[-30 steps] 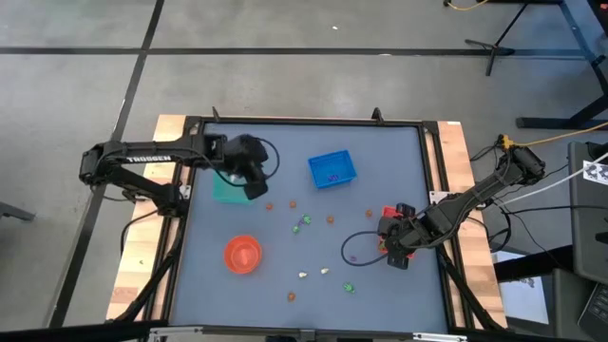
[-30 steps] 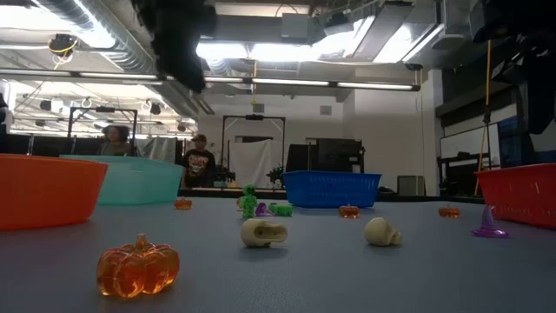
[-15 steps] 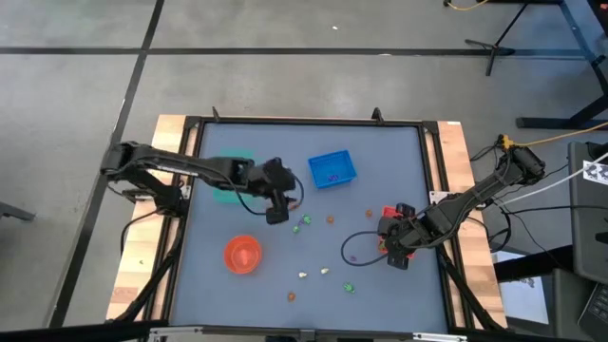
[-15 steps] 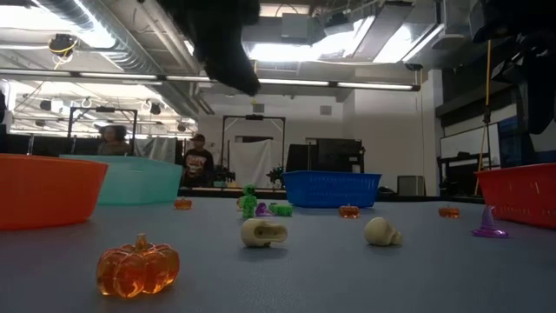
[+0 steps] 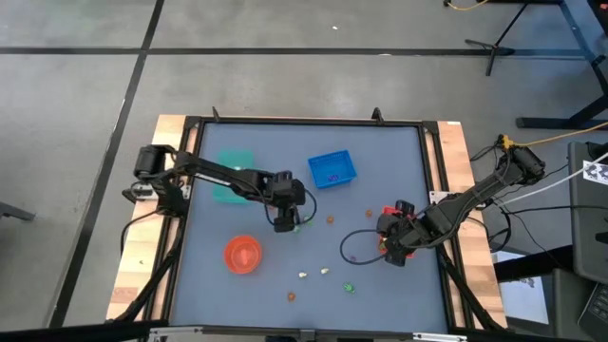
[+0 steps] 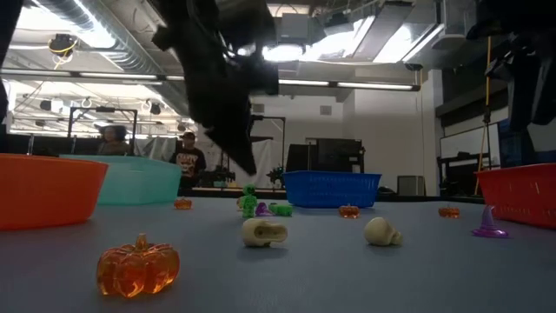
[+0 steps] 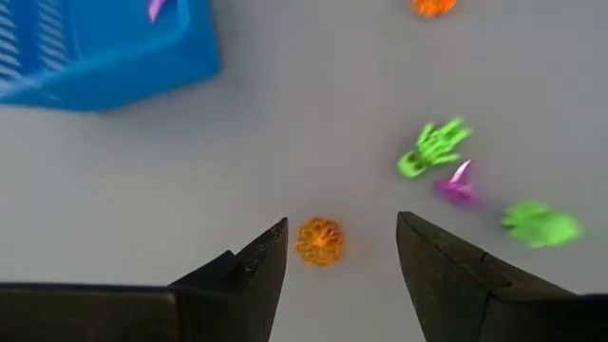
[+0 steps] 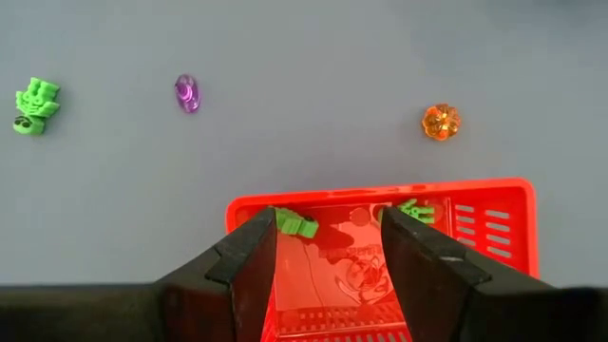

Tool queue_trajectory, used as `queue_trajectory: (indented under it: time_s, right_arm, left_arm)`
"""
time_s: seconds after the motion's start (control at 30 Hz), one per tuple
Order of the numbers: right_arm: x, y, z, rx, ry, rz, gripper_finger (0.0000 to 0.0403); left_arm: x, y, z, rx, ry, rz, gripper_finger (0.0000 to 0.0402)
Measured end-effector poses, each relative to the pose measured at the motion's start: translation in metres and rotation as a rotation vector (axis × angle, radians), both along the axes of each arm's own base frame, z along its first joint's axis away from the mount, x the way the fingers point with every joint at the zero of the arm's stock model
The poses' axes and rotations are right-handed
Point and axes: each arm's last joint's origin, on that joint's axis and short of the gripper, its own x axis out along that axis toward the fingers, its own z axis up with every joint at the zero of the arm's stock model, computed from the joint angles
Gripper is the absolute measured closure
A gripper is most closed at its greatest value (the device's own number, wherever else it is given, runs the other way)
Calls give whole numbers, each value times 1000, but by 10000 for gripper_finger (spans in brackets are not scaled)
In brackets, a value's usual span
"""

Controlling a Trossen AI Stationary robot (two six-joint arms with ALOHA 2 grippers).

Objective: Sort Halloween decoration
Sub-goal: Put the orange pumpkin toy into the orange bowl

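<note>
- We see the left gripper (image 7: 342, 249) open and empty over an orange pumpkin (image 7: 319, 240), centre frame.
- The right gripper (image 8: 326, 237), open and empty, hangs above the red tray (image 8: 494, 237), lower right.

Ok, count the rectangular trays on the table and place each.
3. The teal tray is at the left, partly under the left arm; the blue tray near the middle; the red tray at the right, below the right gripper. None seems hidden.

The left gripper (image 7: 340, 249) hangs with fingers spread above an orange pumpkin (image 7: 319, 241) lying between them. Nearby lie two green trinkets (image 7: 433, 147) and a purple one (image 7: 457, 184); a blue tray (image 7: 100, 47) stands farther off.
</note>
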Motion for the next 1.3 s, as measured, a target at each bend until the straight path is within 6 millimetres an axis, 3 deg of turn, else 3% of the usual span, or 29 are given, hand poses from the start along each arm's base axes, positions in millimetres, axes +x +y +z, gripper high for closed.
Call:
queue_trajectory:
  time_s: [0.27, 1.03, 1.3]
  right_arm:
    - [0, 0, 0, 0, 0, 0, 214]
    - [0, 0, 0, 0, 0, 0, 214]
    - [0, 0, 0, 1, 0, 0, 214]
  left_arm:
    - [4, 13, -25, -3, 77, 37, 221]
    - [4, 18, -26, -71, 76, 31, 221]
    - [5, 19, -37, -73, 103, 37, 221]
